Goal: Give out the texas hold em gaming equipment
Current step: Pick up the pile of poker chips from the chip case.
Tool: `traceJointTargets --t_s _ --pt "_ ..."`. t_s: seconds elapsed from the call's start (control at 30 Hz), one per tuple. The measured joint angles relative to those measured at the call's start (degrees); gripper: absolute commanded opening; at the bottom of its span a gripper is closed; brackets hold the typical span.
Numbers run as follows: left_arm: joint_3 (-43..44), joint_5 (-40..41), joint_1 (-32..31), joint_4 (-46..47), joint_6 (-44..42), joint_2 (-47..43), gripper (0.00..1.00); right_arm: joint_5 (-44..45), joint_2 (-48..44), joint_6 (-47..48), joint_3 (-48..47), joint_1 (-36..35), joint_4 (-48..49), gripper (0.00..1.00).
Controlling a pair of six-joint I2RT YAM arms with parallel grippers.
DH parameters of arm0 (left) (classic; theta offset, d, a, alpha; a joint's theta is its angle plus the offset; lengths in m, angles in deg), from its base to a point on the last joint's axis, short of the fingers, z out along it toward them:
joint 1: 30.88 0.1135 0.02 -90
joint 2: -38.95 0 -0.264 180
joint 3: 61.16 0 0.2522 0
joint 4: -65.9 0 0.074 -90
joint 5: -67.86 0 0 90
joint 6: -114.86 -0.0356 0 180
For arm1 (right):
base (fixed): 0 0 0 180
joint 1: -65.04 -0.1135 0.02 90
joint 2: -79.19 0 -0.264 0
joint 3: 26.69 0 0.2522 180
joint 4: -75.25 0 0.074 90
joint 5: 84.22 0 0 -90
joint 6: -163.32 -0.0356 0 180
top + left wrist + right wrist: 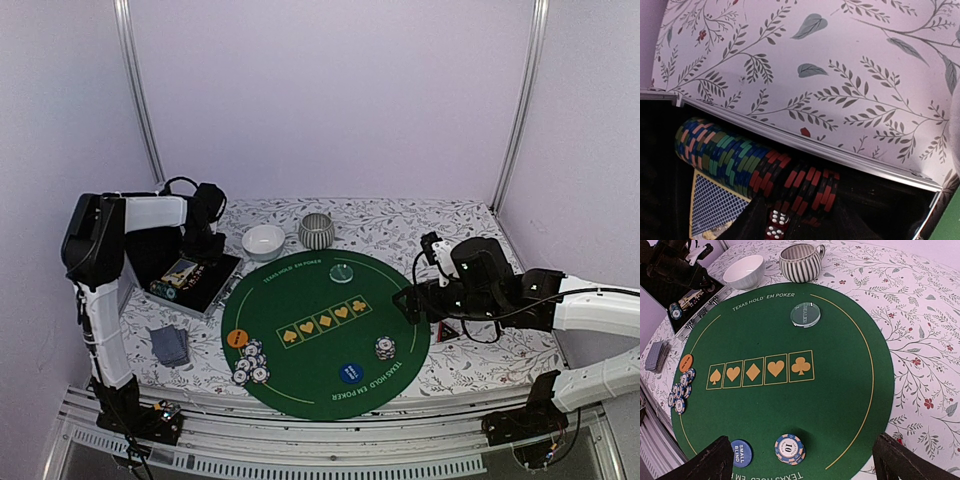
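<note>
L wrist only: chip row (755, 165), dice (776, 225) in case (840, 157).
L gripper (202, 250): part open.
R gripper (807, 462): wide open, empty, at mat (850, 390) edge.

We count one round green mat (300, 388) printed with five suit boxes (324, 322); two bowls, a white bowl (263, 241) and a striped grey bowl (316, 231); three button discs, an orange disc (236, 338), a blue disc (349, 373) and a pale green disc (342, 272); two groups of chips, one neat stack (385, 348) and one loose cluster (250, 362); one pile of cards (168, 345); one black case (208, 290).
</note>
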Motion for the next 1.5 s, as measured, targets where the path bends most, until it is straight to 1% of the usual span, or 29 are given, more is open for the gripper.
traceJointTargets --t_s 0.37,0.73,1.07,1.13,1.5 --pt "0.15 -0.26 -0.37 -0.22 -0.81 -0.07 0.44 -0.11 0.66 0.11 -0.02 0.0 -0.02 0.99" --pt "-0.02 -1.64 -2.67 0.33 -1.42 -0.28 0.44 -1.01 1.36 0.28 -0.04 0.0 -0.02 0.99" --pt "0.31 0.9 -1.99 0.44 -2.25 0.17 0.44 -1.25 1.36 0.46 -0.04 0.0 -0.04 0.99" --pt "0.48 0.85 -1.57 0.37 -2.25 0.24 0.42 -1.25 1.36 0.48 -0.04 0.0 -0.04 0.99" --pt "0.74 -0.31 0.22 0.46 -2.21 0.31 0.42 -1.66 1.49 0.66 -0.07 0.0 -0.52 0.99"
